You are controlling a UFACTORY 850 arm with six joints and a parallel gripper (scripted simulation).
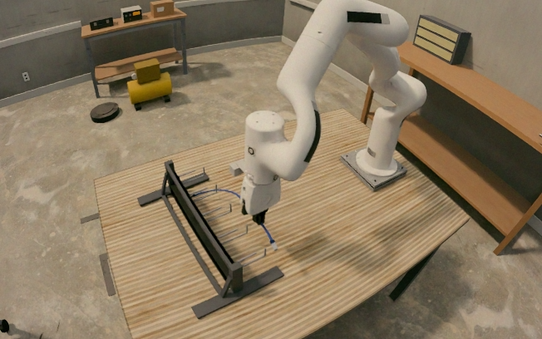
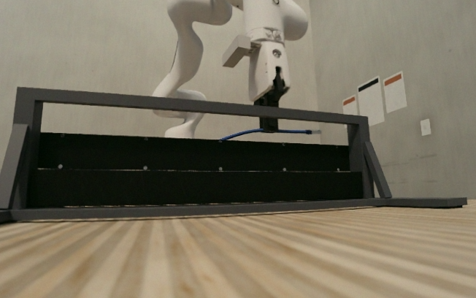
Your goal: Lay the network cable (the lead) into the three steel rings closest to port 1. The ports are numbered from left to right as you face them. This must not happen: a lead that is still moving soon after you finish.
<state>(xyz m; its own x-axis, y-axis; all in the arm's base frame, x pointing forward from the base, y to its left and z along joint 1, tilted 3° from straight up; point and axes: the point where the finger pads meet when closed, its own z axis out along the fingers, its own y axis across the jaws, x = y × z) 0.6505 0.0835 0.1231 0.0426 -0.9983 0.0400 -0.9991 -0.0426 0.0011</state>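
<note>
A dark rack [image 1: 201,226] stands on the wooden table, with several thin steel rings [image 1: 226,213] sticking out of its face toward the arm. The blue network cable [image 1: 218,191] leaves the rack near its far end and arcs out to my gripper [image 1: 260,219]. The gripper is shut on the cable and holds it above the table, just off the ring tips. The free end with its pale plug [image 1: 273,247] hangs beyond the fingers, close to the nearest ring [image 1: 254,257]. From behind the rack, the gripper [image 2: 270,127] holds the cable [image 2: 241,134] level above the panel's top edge.
The rack's flat feet [image 1: 238,292] lie across the table at both ends. The arm's base plate [image 1: 373,168] is bolted at the table's far right. A wooden shelf [image 1: 470,137] stands behind the table on the right.
</note>
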